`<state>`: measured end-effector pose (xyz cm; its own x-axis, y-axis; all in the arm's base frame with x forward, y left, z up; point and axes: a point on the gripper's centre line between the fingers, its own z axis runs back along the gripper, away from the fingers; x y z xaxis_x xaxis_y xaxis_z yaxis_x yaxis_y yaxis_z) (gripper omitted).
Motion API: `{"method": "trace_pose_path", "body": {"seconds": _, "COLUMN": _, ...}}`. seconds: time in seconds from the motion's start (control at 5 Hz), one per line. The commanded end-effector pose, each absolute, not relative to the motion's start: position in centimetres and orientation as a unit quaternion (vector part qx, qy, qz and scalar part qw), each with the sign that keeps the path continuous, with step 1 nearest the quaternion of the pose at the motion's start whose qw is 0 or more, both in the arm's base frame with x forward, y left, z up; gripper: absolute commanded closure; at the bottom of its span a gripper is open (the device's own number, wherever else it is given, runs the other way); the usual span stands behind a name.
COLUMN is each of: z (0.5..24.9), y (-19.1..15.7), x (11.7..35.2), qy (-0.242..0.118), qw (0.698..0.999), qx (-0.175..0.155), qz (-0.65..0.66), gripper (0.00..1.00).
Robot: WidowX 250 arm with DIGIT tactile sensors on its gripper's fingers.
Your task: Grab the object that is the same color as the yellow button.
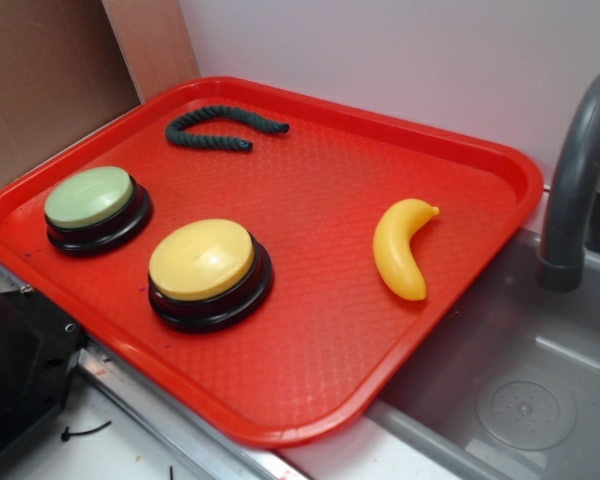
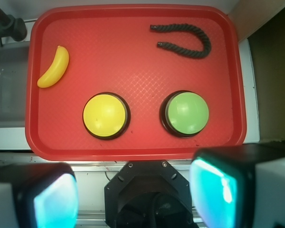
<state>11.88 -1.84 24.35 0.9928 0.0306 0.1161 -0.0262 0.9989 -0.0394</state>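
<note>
A small glossy yellow toy banana lies on the right part of the red tray in the exterior view. The yellow button, domed on a black base, sits near the tray's front edge. My gripper shows only in the wrist view, high above the tray's near edge. It is open, its two cyan pads wide apart with nothing between them. The banana is far from the fingers, toward the upper left of the wrist view.
A pale green button on a black base sits beside the yellow one. A dark green rope piece curls at the tray's far side. A grey sink with a dark faucet lies beyond the banana's side.
</note>
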Motion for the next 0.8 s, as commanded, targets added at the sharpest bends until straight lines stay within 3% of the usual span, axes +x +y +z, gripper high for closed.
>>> {"method": "trace_pose_path", "body": {"seconds": 0.0, "z": 24.4, "y": -1.8, "x": 11.9, "qy": -0.058, "qw": 0.998, "qx": -0.019, "qz": 0.014, "gripper": 0.0}}
{"method": "trace_pose_path", "body": {"seconds": 0.6, "z": 21.1, "y": -5.8, "x": 17.9, "qy": -0.084, "qw": 0.966, "qx": -0.097, "qz": 0.225, "gripper": 0.0}}
